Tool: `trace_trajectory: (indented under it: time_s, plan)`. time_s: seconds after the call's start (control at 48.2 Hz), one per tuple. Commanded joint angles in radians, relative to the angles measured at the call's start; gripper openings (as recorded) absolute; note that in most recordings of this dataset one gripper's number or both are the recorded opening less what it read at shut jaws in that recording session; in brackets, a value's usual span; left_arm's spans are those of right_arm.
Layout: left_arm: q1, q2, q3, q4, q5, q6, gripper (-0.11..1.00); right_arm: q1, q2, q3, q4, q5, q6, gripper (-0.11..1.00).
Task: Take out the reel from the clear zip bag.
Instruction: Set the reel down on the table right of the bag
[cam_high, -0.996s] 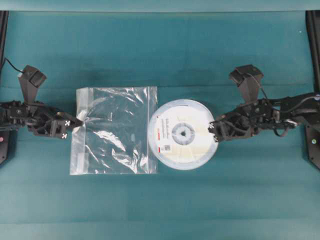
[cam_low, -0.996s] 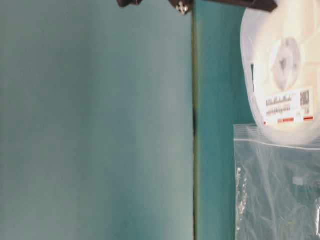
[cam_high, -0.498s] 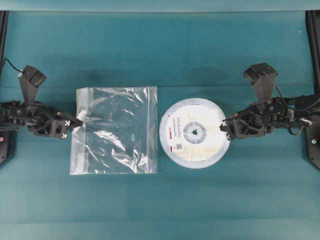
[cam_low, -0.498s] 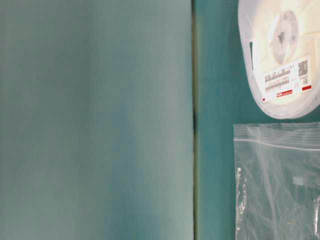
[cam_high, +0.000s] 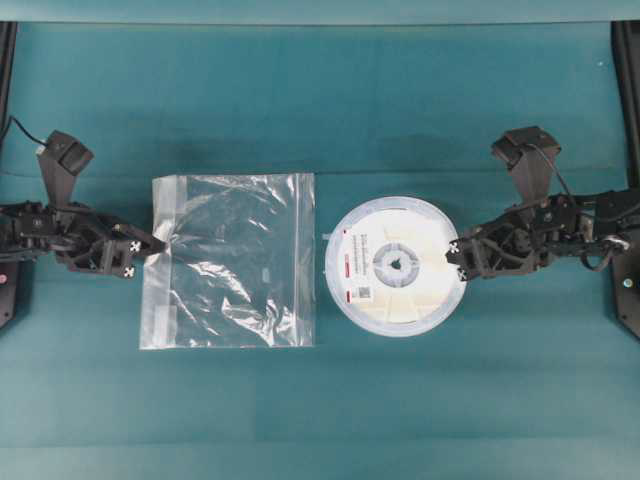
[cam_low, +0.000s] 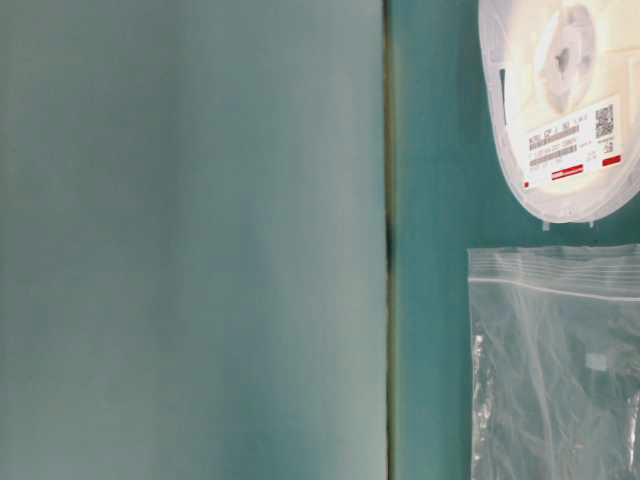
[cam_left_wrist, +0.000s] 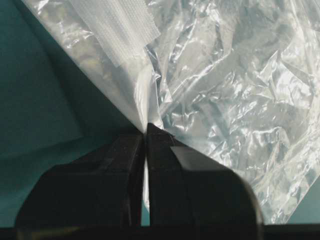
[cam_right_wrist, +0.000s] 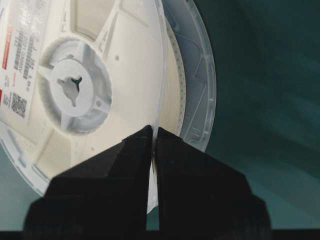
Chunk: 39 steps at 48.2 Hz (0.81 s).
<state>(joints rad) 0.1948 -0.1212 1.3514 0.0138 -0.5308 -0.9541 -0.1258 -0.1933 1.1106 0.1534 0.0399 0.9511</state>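
Even, soft light from above; shadows on the table (cam_high: 400, 90) are faint. Glare streaks the clear zip bag (cam_high: 235, 262). The table-level view is hazy and soft; wrist views darken toward the corners.

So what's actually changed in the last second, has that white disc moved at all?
Yes. The right gripper, shut on the reel, pulled it sideways away from the clear zip bag toward its own side, so a strip of table now shows between them. The bag stayed put, and the left gripper kept pinching its edge.
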Motion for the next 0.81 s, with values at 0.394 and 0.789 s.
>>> trace_trajectory:
  time_s: [0.394,0.789]
  plan:
    - [-0.003,-0.002,-0.011,0.003,0.018,0.003,0.00,-0.003,-0.009,-0.003,0.002,0.014,0.008,0.04]
    - [-0.003,0.000,-0.026,0.003,0.021,0.017,0.00,-0.003,-0.011,-0.003,0.002,0.015,0.011,0.37]
